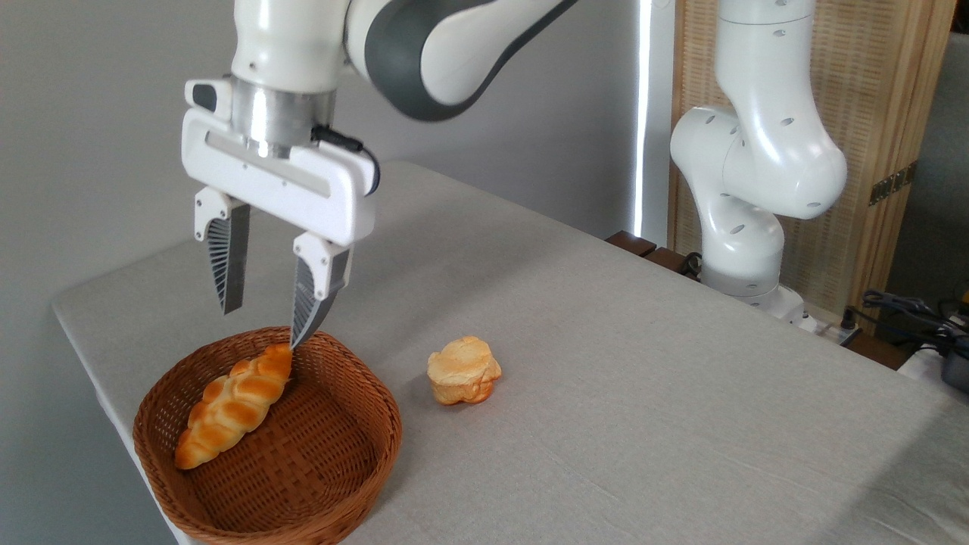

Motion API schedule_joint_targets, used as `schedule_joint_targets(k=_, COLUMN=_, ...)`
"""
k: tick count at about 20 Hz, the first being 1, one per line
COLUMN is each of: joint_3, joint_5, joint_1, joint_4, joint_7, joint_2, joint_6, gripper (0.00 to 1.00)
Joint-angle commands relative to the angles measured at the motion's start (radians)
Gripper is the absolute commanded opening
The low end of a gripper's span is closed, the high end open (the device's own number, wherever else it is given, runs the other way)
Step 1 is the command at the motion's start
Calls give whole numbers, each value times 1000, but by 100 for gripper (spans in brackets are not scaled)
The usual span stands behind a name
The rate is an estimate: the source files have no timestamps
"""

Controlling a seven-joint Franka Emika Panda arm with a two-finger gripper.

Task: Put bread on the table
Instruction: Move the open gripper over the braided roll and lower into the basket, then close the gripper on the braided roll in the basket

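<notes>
**Gripper over the basket, loaf not yet taken**

I've got the gripper hanging above the far rim of the basket, jaws spread wide with nothing between them. That wide gap makes sense to me: the bread is a fat braided loaf, and I want room on both sides before I close.

The bread lies inside the basket, along its left wall, long axis running from about 1 o'clock at the far tip down to 7 o'clock at the near tip. It rests on the woven floor and leans toward the rim. From here the right-hand fingertip looks just above the loaf's far tip, though I can't tell from this one view whether it is touching or merely lined up in front of it.

My read: the jaws sit toward the loaf's far end, not over its middle. Pinching a tapered tip risks it slipping or swinging, so I'd judge a shift toward 7 o'clock, along the loaf, worthwhile before descending.

The bun sits on the tabletop at roughly 3 o'clock from the basket, well clear of it. That one isn't my target. There's plenty of bare cloth beyond it and nearer the camera for setting the loaf down, so the drop spot shouldn't crowd the bun.

The task is still at its opening step: bread in the basket, nothing lifted.
</notes>
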Motion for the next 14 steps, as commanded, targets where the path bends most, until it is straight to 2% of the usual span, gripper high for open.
schedule_joint_targets(k=1, joint_3=-20, joint_5=-23, joint_1=-15, joint_4=3, joint_7=-16, joint_2=73, joint_6=101, gripper=100)
schedule_joint_targets(k=7, joint_3=-47, joint_5=-8, joint_1=-20, joint_4=5, joint_7=-13, joint_2=164, joint_6=214, gripper=100)
schedule_joint_targets(k=9, joint_3=-49, joint_5=-3, joint_1=-41, joint_4=5, joint_7=-7, joint_2=185, joint_6=216, gripper=100)
schedule_joint_targets(k=12, joint_3=-50, joint_5=37, joint_1=-44, joint_4=5, joint_7=-13, joint_2=199, joint_6=216, gripper=100)
schedule_joint_targets(k=14, joint_3=-50, joint_5=38, joint_1=-46, joint_4=5, joint_7=-14, joint_2=216, joint_6=218, gripper=100)
